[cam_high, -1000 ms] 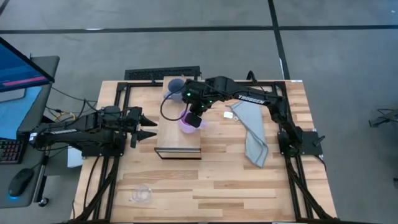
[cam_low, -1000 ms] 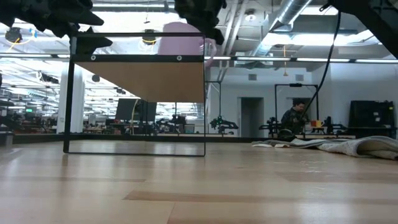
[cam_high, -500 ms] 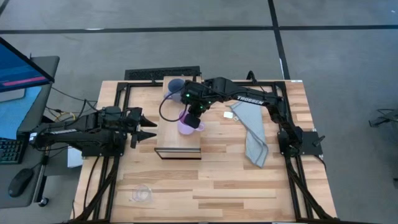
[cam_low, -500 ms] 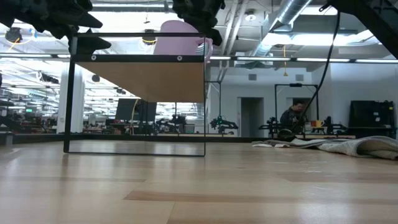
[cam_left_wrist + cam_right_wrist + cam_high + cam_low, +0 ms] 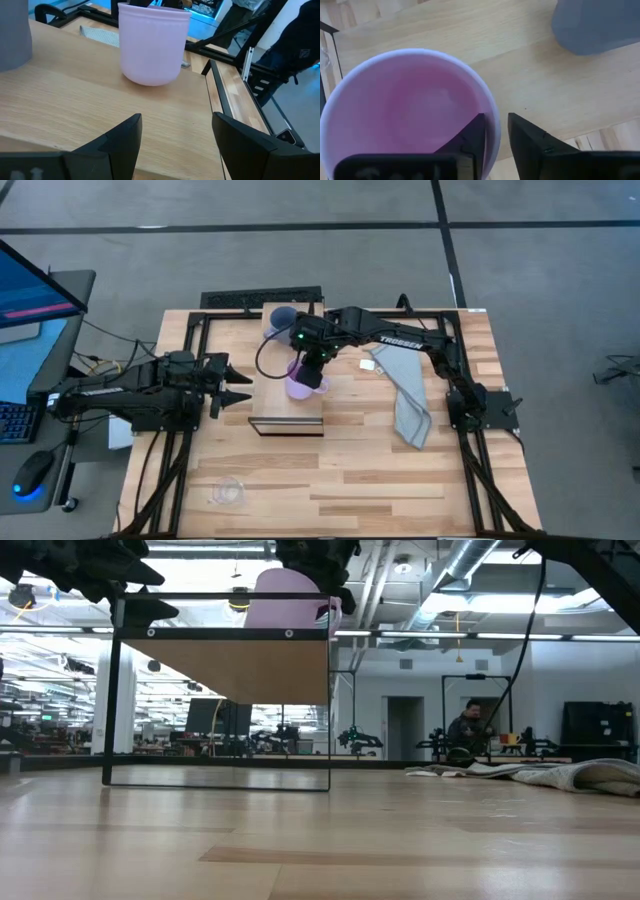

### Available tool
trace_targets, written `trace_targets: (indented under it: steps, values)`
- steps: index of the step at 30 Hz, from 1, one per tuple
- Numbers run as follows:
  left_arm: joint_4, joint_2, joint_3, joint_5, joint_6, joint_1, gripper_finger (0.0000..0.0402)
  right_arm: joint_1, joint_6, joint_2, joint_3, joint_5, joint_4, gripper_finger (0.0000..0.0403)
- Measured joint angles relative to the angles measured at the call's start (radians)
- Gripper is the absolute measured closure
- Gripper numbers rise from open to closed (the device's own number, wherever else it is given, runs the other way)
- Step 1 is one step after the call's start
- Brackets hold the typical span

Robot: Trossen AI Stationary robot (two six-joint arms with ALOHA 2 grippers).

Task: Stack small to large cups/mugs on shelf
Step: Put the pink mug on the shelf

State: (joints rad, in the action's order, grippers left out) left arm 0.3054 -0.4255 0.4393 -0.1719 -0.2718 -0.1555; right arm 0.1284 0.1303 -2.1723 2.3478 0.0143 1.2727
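The right end effector (image 5: 312, 370) has opened a little at the rim of the purple mug (image 5: 301, 383) on the shelf (image 5: 287, 411).

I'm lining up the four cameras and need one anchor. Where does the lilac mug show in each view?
High view: lilac mug on the shelf, under the right gripper.
Low view: top centre, on the shelf top.
Left wrist view: upper middle, standing on the shelf.
Right wrist view: seen from above, one finger inside its rim.
Shared landmark: the grey-blue mug beside it.
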Motion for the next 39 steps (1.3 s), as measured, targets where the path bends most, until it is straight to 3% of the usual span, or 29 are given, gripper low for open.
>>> trace_targets:
  steps: [23,39]
  values:
    - [0.0,0.0,0.0,0.001,0.0,0.0,0.0168,-0.003,-0.008,0.0,0.007,0.012,-0.073,0.0233]
    - [0.0,0.0,0.0,0.002,-0.005,0.0,0.0168,-0.003,-0.008,0.0,0.008,0.015,-0.167,0.0227]
